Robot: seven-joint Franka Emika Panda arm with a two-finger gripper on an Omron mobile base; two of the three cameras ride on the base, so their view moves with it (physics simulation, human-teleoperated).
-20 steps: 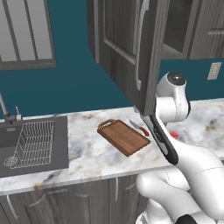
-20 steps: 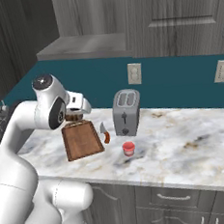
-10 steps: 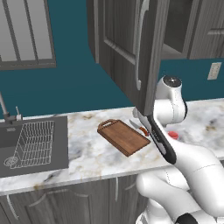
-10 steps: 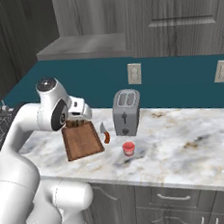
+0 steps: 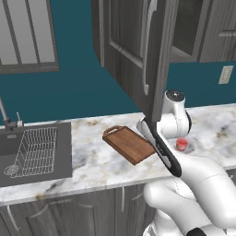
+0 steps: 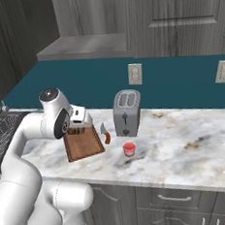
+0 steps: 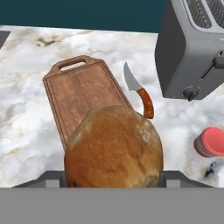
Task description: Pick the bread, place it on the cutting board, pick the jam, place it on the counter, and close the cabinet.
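My gripper is shut on the bread, a round golden-brown bun that hides the fingertips in the hand view. The bun hangs over the near end of the cutting board, a brown wooden board with a handle loop at its far end. From the right base view, the gripper hovers just above the board. The jam, a squat jar with a red lid, stands on the counter right of the board, also seen as the jam. The cabinet door hangs open above the arm.
A knife with an orange handle lies between the board and the grey toaster. A sink with a wire dish rack sits at the counter's left end. The open door's silver handle is close above my arm.
The hand has come down a little toward the board with the bread still held. Jam, knife and board have not moved.
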